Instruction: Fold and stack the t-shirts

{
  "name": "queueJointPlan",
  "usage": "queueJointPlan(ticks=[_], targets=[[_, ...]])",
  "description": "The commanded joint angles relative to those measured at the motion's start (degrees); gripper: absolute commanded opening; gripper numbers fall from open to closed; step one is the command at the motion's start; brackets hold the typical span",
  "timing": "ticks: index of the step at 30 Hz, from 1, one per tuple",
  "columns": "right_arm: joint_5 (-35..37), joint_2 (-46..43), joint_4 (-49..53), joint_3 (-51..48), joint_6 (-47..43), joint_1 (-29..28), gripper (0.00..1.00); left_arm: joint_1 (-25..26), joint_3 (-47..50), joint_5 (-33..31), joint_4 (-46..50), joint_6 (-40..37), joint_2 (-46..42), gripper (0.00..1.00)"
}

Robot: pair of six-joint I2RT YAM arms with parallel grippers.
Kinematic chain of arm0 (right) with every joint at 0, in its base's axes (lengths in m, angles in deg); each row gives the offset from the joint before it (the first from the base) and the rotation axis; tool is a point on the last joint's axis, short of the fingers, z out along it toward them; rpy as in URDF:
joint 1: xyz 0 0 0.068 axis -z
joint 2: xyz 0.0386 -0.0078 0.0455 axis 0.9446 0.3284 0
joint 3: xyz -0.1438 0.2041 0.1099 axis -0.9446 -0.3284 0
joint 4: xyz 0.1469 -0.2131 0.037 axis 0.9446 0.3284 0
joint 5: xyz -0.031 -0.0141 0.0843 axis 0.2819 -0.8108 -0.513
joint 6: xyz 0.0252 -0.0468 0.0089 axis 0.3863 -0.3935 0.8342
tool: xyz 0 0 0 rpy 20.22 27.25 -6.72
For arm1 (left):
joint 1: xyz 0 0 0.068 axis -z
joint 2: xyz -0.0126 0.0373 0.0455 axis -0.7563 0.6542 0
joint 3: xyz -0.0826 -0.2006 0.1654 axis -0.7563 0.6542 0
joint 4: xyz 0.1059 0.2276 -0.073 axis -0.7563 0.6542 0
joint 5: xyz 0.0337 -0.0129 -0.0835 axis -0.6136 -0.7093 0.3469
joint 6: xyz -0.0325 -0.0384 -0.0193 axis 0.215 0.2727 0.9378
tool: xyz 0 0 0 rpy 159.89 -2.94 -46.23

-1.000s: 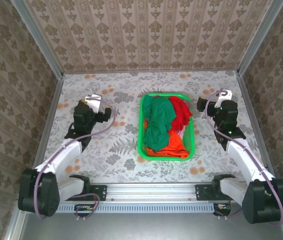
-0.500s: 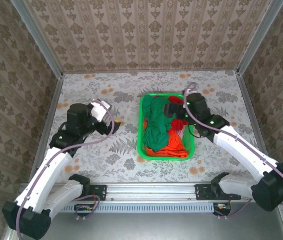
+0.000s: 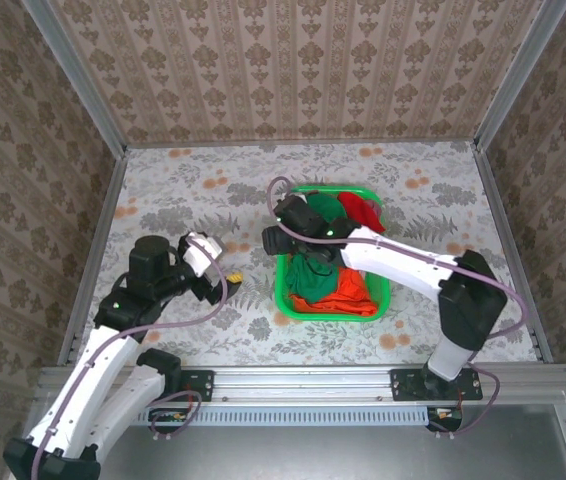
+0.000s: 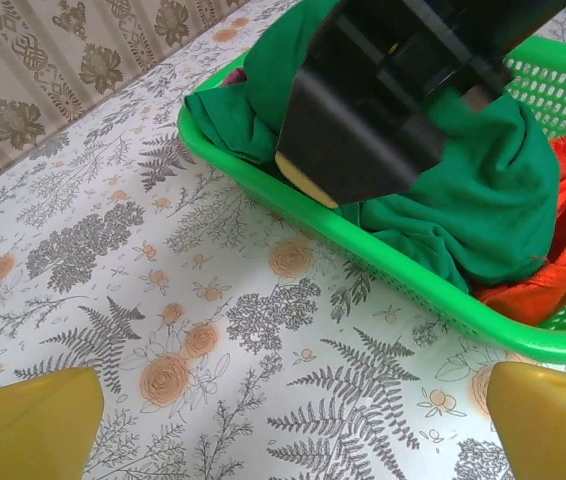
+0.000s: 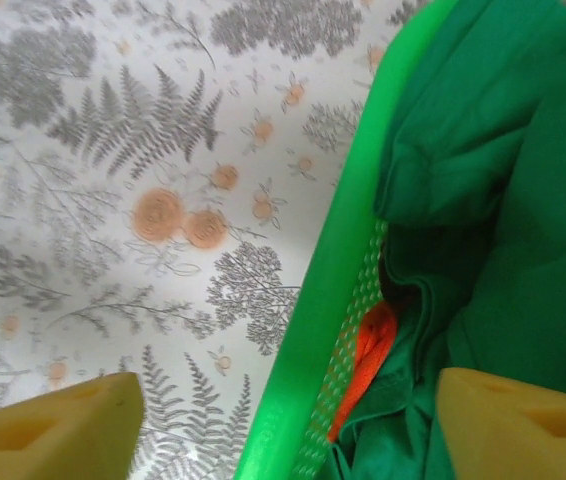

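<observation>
**Position.** My right gripper [image 5: 288, 432] is at the left rim of the basket [image 5: 335, 280], reached across from the right side. One finger is over the desk [image 5: 113, 150] outside the rim. The other is over the dark green t-shirt [image 5: 503, 200] inside it, and the rim runs between them. The fingers stand apart and clamp nothing.

My left gripper [image 4: 288, 428] is well above the desk to the left of the basket, facing it, with fingers spread wide and empty. It is near the basket but apart from it.

**Location of the t-shirts.** All three are in the basket, unfolded and heaped. The dark green one lies on top along the left wall, its long axis following the length of the basket, away from my bases. The orange t-shirt [image 3: 348, 297] is under it at the near end. The red t-shirt [image 3: 363, 210] is at the far right corner.

**Governing relation.** The dark green cloth lies on the inner side of the rim, off the right gripper's centre line. In my judgement the gripper must shift inward before it closes, or the fingers may pinch the plastic wall with the cloth and lift the basket. The right arm is the nearer one. The left can take a free edge once the cloth clears the rim.

**Progress.** No t-shirt is out, folded or stacked
</observation>
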Motion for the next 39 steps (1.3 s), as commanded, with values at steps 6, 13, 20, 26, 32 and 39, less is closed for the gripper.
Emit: queueJointPlan(ticks=[6, 13, 20, 26, 32, 39], targets=[[1.51, 11.06, 7.29, 9.36, 3.35, 0.07, 0.49, 0.33, 3.51, 2.72, -3.64, 1.23, -2.5, 1.0], [3.49, 15.42, 9.14, 12.51, 4.45, 0.17, 0.31, 0.44, 4.57, 3.17, -4.35, 2.3, -2.96, 1.0], [6.08, 15.18, 11.34, 12.55, 3.06, 1.52, 0.13, 0.95, 6.18, 3.54, -7.34, 4.87, -3.0, 1.0], [8.76, 10.76, 9.79, 8.28, -2.14, 3.61, 0.07, 4.46, 6.97, 2.26, -13.07, 6.9, -0.84, 1.0], [9.58, 7.8, 8.03, 5.21, -14.26, 9.16, 0.03, 9.61, 6.98, -0.58, -22.54, 7.41, 6.24, 1.0], [11.16, 6.42, 4.98, 3.59, -25.04, 19.85, 0.0, 14.24, 5.09, -0.59, -33.64, 6.78, 17.75, 1.0]])
